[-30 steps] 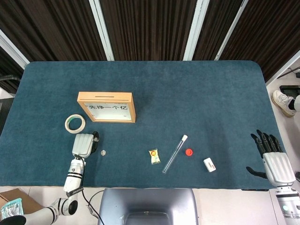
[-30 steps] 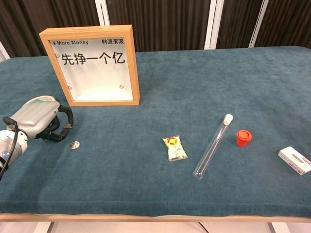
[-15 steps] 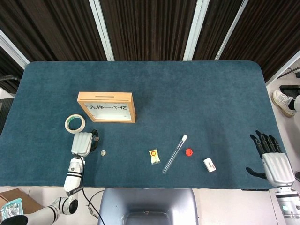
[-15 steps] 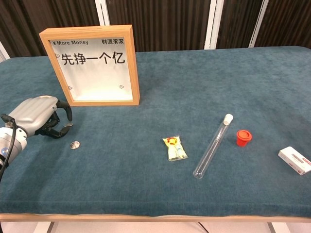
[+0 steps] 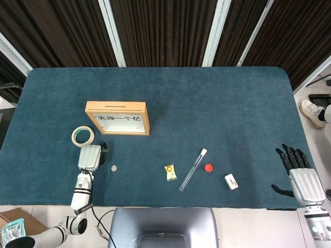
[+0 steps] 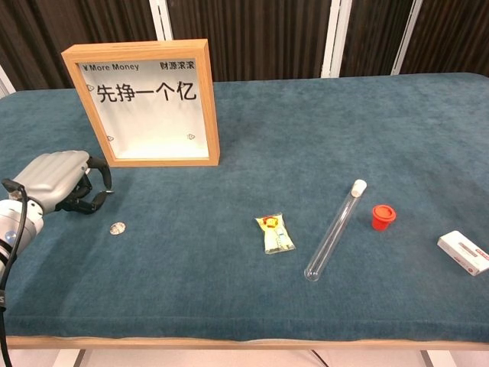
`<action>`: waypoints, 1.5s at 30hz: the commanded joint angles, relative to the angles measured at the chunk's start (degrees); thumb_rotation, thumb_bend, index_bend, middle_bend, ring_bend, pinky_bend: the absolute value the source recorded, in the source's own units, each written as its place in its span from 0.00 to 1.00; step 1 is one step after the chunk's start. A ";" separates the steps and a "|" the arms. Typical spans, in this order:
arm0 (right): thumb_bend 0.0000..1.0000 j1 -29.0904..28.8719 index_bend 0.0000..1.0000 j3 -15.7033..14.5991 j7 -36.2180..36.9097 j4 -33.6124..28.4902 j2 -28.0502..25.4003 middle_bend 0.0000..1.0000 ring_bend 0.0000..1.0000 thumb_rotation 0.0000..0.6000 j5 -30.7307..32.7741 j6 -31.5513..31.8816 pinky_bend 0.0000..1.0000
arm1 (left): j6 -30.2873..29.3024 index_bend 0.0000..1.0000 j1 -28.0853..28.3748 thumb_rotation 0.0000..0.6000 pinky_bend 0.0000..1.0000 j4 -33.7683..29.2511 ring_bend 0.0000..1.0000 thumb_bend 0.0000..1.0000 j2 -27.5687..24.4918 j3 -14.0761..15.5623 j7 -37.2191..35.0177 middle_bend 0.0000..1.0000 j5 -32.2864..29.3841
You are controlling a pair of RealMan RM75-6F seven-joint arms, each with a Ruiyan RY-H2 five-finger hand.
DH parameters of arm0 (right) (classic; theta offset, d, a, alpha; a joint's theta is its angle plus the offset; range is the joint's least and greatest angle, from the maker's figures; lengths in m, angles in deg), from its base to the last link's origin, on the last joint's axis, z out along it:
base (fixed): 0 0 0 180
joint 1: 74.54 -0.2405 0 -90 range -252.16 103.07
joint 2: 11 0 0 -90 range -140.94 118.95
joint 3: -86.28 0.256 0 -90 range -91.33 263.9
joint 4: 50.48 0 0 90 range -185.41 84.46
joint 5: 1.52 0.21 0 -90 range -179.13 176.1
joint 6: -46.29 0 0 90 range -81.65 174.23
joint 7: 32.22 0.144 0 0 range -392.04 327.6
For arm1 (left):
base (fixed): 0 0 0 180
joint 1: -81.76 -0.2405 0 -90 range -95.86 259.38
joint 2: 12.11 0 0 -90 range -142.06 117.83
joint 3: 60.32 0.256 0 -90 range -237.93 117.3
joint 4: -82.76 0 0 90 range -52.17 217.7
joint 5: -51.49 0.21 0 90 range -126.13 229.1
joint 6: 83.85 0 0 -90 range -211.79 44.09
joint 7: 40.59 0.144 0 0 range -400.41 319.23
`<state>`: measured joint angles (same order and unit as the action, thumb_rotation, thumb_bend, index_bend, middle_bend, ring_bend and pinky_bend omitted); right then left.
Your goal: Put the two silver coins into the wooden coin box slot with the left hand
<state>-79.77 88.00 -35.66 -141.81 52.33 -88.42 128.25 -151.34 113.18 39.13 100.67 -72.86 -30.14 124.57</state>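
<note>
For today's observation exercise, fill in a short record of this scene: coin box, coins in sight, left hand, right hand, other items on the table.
coin box: wooden coin box upright at table's left
coins in sight: one silver coin on the cloth; a second one at the left hand's fingertips
left hand: left hand fingers curled, beside the coin; a second coin at its fingertips
right hand: right hand open at the table's right edge
other items: tape roll, test tube, red cap, sachet, small white box

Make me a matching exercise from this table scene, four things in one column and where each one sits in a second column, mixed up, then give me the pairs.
Things:
1. tape roll
2. silver coin
3. red cap
4. wooden coin box

Places:
A. just right of the test tube
B. standing upright at the back left
C. flat on the cloth beside the left hand
D. left of the box, seen in the head view only

Pairs: 1-D, 2-C, 3-A, 4-B
</note>
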 commanded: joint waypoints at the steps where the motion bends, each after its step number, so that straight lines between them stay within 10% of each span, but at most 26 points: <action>1: 0.12 -0.01 0.00 -0.01 -0.06 -0.03 -0.01 0.00 0.00 1.00 0.02 -0.05 0.00 | -0.19 0.51 0.08 1.00 1.00 0.63 1.00 0.48 0.34 -0.08 -0.21 1.00 0.09; 45: 0.12 -0.22 0.00 -0.04 -0.26 -0.54 -0.49 0.00 0.00 1.00 0.78 -1.03 0.00 | -1.14 0.59 1.09 1.00 1.00 2.97 1.00 0.49 1.42 -1.04 -4.03 1.00 0.80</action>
<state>-79.99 87.96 -35.92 -142.35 51.85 -87.64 127.21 -151.94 114.43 42.84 102.55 -73.94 -33.80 125.08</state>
